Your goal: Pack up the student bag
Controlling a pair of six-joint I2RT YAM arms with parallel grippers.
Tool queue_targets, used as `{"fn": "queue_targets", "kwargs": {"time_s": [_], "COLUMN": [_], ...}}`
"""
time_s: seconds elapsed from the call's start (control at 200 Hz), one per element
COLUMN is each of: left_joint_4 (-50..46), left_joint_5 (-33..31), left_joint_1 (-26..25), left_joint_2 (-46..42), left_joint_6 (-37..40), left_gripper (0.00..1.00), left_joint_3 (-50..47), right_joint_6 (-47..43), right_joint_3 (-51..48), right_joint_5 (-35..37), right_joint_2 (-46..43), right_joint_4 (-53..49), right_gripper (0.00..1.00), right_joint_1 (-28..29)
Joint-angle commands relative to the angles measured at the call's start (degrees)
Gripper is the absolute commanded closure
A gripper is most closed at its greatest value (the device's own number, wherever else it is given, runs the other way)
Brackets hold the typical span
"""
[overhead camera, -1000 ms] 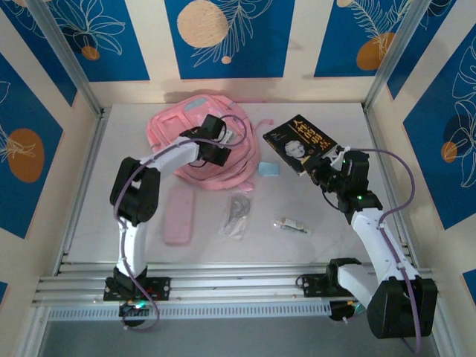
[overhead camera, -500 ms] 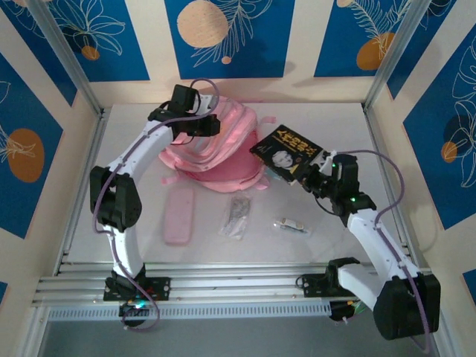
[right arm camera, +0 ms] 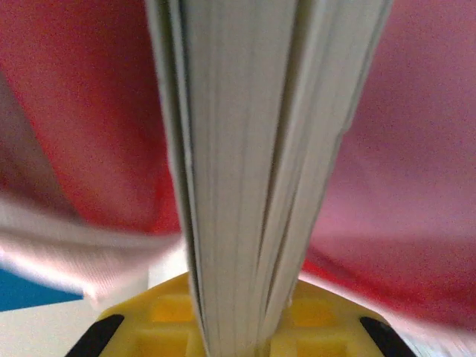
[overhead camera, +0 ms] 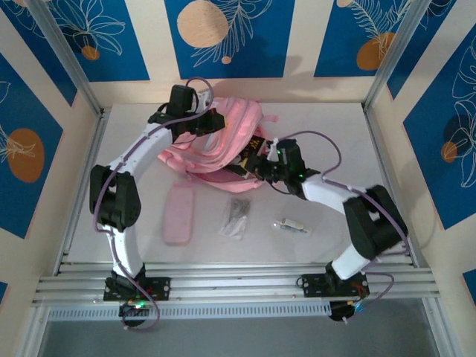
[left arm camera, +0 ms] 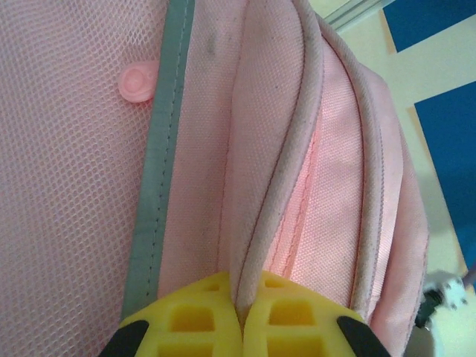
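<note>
Robot lab test cell, not a home or shop. White table boxed in by aluminium extrusion posts. Slotted rail runs along the near edge, with the left arm and right arm bolted to it and their cabling exposed. Walls are printed backdrop panels: blue, white leaf outlines, orange discs.

You have open table far right and along the near edge. A pencil case, plastic packet and small white item litter the middle; the student bag, left arm and right arm block the far centre.
</note>
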Motion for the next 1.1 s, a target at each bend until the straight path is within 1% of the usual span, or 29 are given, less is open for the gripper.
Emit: {"fn": "queue_targets", "kwargs": {"time_s": [0.0, 0.135, 0.295, 0.36, 0.415, 0.425, 0.465, 0.475, 0.49, 0.53, 0.58, 0.635, 0.7, 0.845, 0.945, 1.095], "left_joint_4": [9.32, 11.07, 13.88, 14.87, 15.29, 15.33, 15.4, 15.44, 15.48, 15.67, 16.15, 16.94, 17.96, 19.45, 19.27, 19.67], "left_joint_5": [3.87, 3.8, 3.92, 3.96, 3.82, 3.8, 3.55, 3.51, 3.35, 3.01, 2.79, 2.46, 2.35, 1.75, 0.99, -0.18], "left_joint_1": [-0.19, -0.19, -0.19, -0.21, -0.19, -0.19, -0.19, -0.19, -0.13, -0.1, -0.02, 0.07, 0.19, 0.5, 0.52, 0.44], "left_joint_2": [-4.46, -5.2, -5.56, -5.39, -5.25, -5.22, -5.21, -5.21, -5.16, -5.2, -5.21, -5.2, -5.12, -5.12, -4.87, -3.95], "left_joint_6": [-3.99, -5.32, -7.24, -7.93, -8.22, -8.25, -8.27, -8.27, -8.27, -8.27, -8.44, -8.91, -9.55, -10.2, -9.94, -9.91], "left_gripper": [1.0, 1.0, 1.0, 1.0, 1.0, 1.0, 1.0, 1.0, 1.0, 1.0, 1.0, 1.0, 1.0, 1.0, 1.0, 1.0], "left_joint_3": [-1.35, -2.96, -4.51, -4.79, -4.88, -4.88, -5.01, -5.04, -5.1, -5.29, -5.61, -6.0, -6.49, -7.42, -8.01, -10.26], "right_joint_6": [0.48, 0.76, 1.53, 2.17, 2.53, 2.42, 2.3, 2.28, 2.27, 2.35, 2.53, 1.9, 1.23, -1.69, -5.03, -9.85], "right_joint_3": [8.75, 17.31, 22.65, 24.16, 25.26, 25.42, 25.32, 25.29, 25.05, 24.32, 23.57, 23.08, 22.99, 23.05, 23.84, 20.98], "right_joint_5": [-4.53, -7.16, -8.8, -9.33, -9.47, -9.4, -8.8, -8.65, -8.12, -7.27, -6.15, -4.98, -3.48, -0.81, 1.08, 5.59], "right_joint_2": [7.16, 16.82, 23.77, 25.5, 25.85, 25.73, 25.12, 25.0, 24.47, 23.21, 21.62, 19.86, 17.84, 13.68, 10.52, 3.13], "right_joint_4": [9.68, 4.89, 3.06, 2.12, -0.68, -1.68, -3.81, -4.12, -5.23, -6.96, -9.44, -12.6, -16.93, -25.13, -32.37, -38.48], "right_gripper": [0.93, 0.92, 0.89, 0.82, 0.72, 0.68, 0.6, 0.6, 0.53, 0.43, 0.35, 0.3, 0.26, 0.23, 0.22, 0.22], "right_joint_1": [0.03, -0.18, -1.05, -1.43, -1.77, -1.85, -1.96, -2.0, -2.04, -2.18, -2.37, -2.56, -2.87, -3.69, -4.27, -5.7]}}
